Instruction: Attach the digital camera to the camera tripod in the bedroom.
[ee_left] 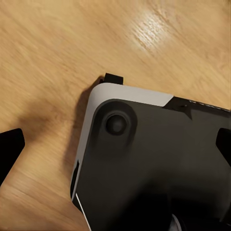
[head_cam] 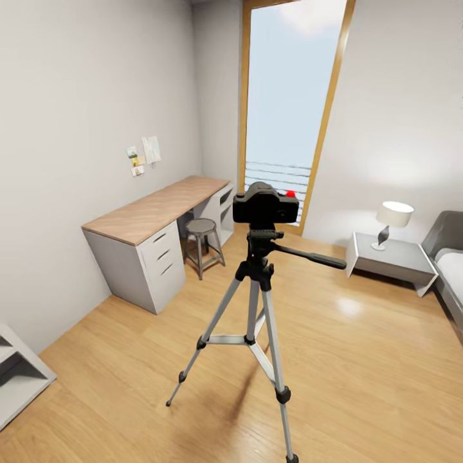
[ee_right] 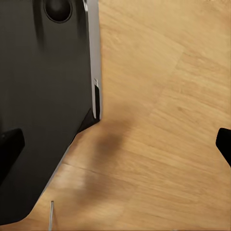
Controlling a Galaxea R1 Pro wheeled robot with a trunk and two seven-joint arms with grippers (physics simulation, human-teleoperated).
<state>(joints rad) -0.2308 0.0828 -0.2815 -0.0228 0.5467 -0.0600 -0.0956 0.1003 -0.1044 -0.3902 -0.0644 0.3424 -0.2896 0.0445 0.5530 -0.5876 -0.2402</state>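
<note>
I'm looking into the bedroom (head_cam: 360, 360) from my head camera: light wood floor, pale walls, a tall window (head_cam: 289, 96) at the far end, a long desk surface (head_cam: 154, 209) with a stool (head_cam: 202, 241) tucked beside it on the left, and a low white side table (head_cam: 399, 260) with a lamp (head_cam: 391, 222) on the right, next to the edge of a bed cut off by the frame. The camera tripod (head_cam: 257, 321) stands in the open middle of the floor with its legs spread wide, which I judge keeps it steady and reachable from all sides; its pan handle sticks out to the right. The digital camera (head_cam: 265, 206) sits on the tripod's head plate, level, red button on top, so the attachment looks done to me, though I can't see the joint itself. Both arms seem parked low, I'd guess to stay clear of the legs. The left claw (ee_left: 115, 149) is spread, dark fingertips at the frame's edges, nothing between them, above my own base and the floor. The right claw (ee_right: 118, 144) is likewise spread and empty. A grey shelf at lower left is cropped.
</note>
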